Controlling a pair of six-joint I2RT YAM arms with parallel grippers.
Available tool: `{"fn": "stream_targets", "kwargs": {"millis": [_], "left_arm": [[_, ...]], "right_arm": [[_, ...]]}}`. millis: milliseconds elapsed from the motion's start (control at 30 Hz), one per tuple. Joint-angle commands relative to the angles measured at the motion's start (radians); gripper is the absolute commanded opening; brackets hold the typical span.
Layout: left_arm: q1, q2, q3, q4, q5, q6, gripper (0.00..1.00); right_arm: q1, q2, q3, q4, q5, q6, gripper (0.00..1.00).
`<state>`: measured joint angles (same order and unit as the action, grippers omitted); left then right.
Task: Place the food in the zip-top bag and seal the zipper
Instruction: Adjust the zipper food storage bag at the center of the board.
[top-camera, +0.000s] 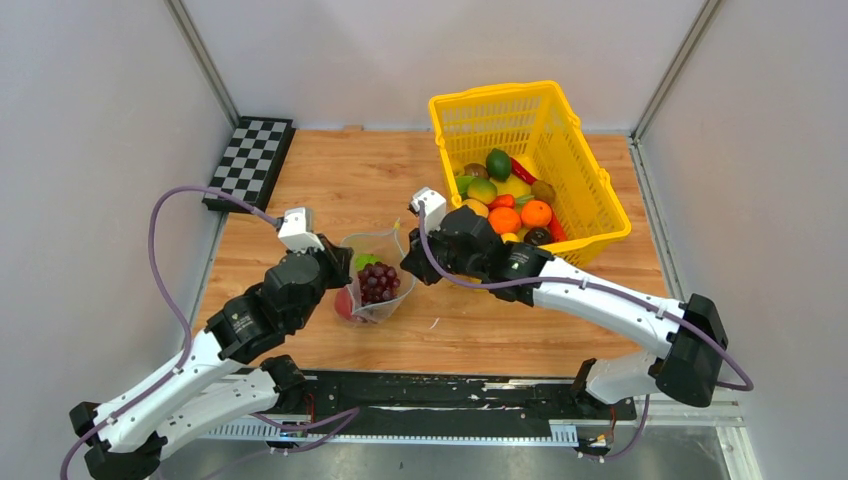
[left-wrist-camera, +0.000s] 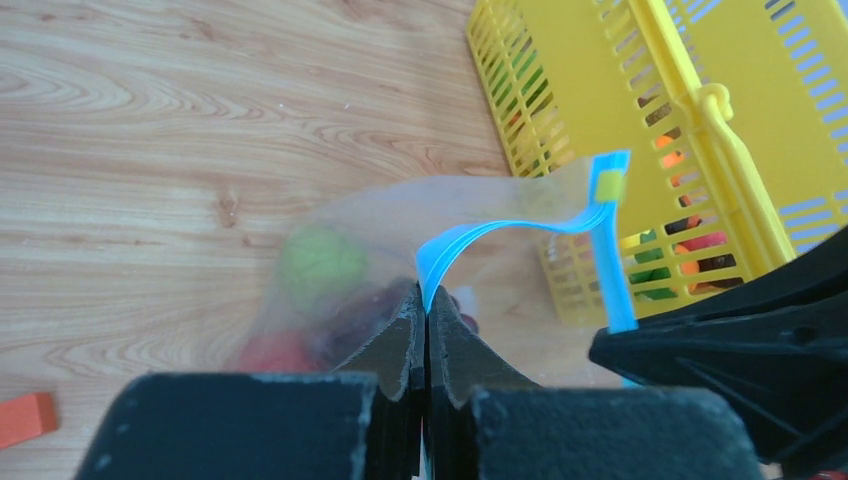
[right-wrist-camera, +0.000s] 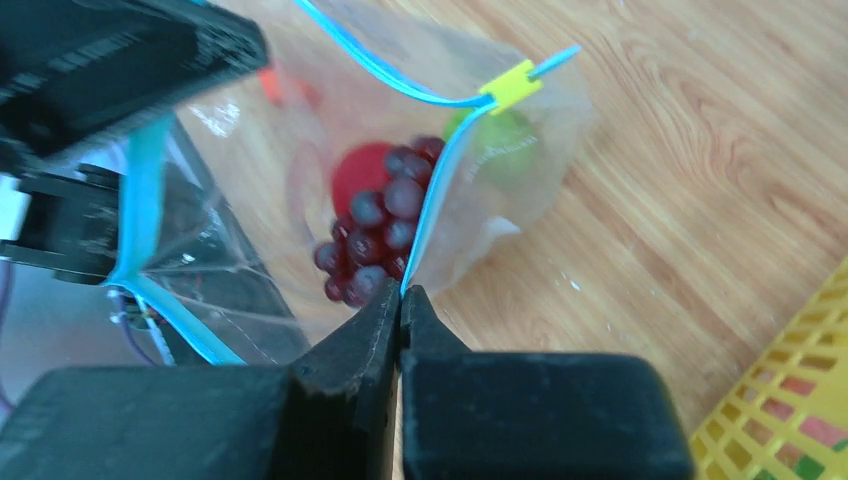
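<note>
Left gripper (left-wrist-camera: 428, 305) and right gripper (right-wrist-camera: 402, 298) each pinch the zipper (left-wrist-camera: 500, 230) at centre frame; the fruit-filled bag (top-camera: 370, 250) seemingly needs sealing next.

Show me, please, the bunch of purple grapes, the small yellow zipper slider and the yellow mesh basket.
Bunch of dark purple grapes (right-wrist-camera: 370, 245): right wrist view, middle berries.
Small yellow zipper slider (right-wrist-camera: 510, 86): right wrist view, its centre.
Yellow plastic mesh basket (top-camera: 500, 125): top external view, far wall.

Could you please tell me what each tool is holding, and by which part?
Both hold the zip-top bag by its zipper: the left tool pinches the strip on one side of the mouth, the right tool the other.
</note>
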<state>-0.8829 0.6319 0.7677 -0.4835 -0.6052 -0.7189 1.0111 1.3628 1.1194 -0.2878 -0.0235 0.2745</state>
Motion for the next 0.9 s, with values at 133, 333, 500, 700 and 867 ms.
{"fn": "stream_targets", "kwargs": {"millis": [133, 333, 500, 700, 867], "left_arm": [[0.004, -0.086, 0.08, -0.035, -0.082, 0.068, 0.0], [0.004, -0.019, 0.14, -0.125, -0.054, 0.079, 0.0], [0.004, 0.057, 0.168, -0.165, -0.044, 0.095, 0.0], [0.004, 0.053, 0.179, -0.119, 0.028, 0.099, 0.0], [0.004, 0.057, 0.217, -0.118, 0.063, 0.103, 0.0]], "right_arm": [[-0.003, -0.049, 0.148, 0.157, -0.116, -0.072, 0.01], [-0.011, 0.06, 0.28, 0.025, -0.089, -0.072, 0.02], [-0.022, 0.043, 0.199, 0.154, -0.058, -0.01, 0.02], [-0.051, 0.136, 0.261, 0.021, -0.09, -0.02, 0.04], [-0.051, 0.111, 0.236, 0.026, -0.107, -0.044, 0.07]]}}
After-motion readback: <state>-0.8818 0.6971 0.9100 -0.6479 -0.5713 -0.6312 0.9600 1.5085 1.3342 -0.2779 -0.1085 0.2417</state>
